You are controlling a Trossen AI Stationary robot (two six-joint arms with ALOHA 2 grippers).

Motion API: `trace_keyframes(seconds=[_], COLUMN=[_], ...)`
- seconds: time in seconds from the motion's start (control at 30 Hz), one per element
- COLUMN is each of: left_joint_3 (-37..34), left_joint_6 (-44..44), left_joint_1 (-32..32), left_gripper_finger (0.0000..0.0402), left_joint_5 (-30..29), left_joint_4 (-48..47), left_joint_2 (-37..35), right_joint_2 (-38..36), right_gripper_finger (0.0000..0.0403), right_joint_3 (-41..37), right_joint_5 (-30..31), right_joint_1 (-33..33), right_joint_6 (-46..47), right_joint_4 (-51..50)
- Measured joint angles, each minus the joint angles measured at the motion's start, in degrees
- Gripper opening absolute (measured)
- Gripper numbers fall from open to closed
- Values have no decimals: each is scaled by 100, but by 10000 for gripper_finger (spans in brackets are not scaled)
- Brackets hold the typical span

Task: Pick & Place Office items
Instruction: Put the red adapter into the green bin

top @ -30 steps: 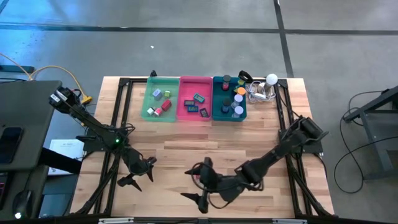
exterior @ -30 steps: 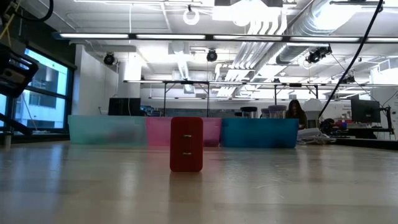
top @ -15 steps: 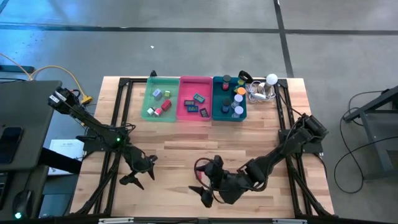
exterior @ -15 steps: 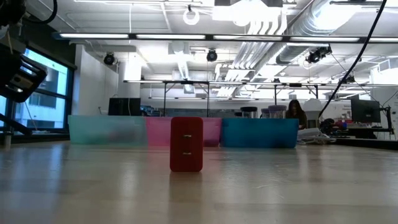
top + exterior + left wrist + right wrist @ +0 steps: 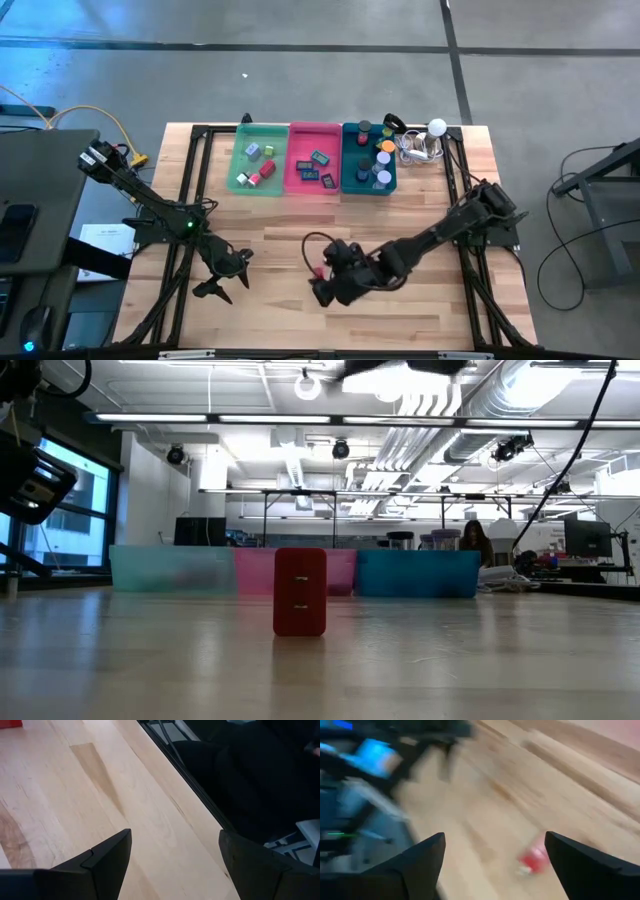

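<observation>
A wooden tabletop (image 5: 300, 235) is seen from directly above, with two dark robot arms reaching in from its left and right sides. The right end effector (image 5: 322, 285) hangs near the middle of the near edge, its two fingers spread apart with nothing between them. A small red block (image 5: 300, 591) stands upright on the bare wood just beside it, mostly hidden from above but plain in the level view. The left end effector (image 5: 222, 276) waits towards the near left corner, fingers also spread and empty, above bare wood. Along the far edge, three trays sit side by side: a green tray (image 5: 238, 160) on the left, a pink tray (image 5: 296, 180) in the middle, and a teal tray (image 5: 349, 160) on the right, each holding several small office items.
</observation>
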Motion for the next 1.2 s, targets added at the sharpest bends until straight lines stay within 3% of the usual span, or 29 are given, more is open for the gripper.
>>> trace_keyframes(seconds=[0.2, 0.33, 1.2], left_joint_3=[-1, 0, -2], left_joint_6=[1, 1, -17], left_joint_1=[0, 0, -72], left_gripper_finger=[293, 293, 293], left_joint_5=[11, 28, -31], left_joint_4=[-41, -62, -87], left_joint_2=[0, 0, 0], right_joint_2=[224, 423, 1450], right_gripper_finger=[317, 315, 314], right_joint_3=[-21, -15, -17], right_joint_5=[-600, -900, -1503], right_joint_1=[-188, -275, -507], right_joint_6=[720, 730, 938], right_joint_4=[-605, -403, 42])
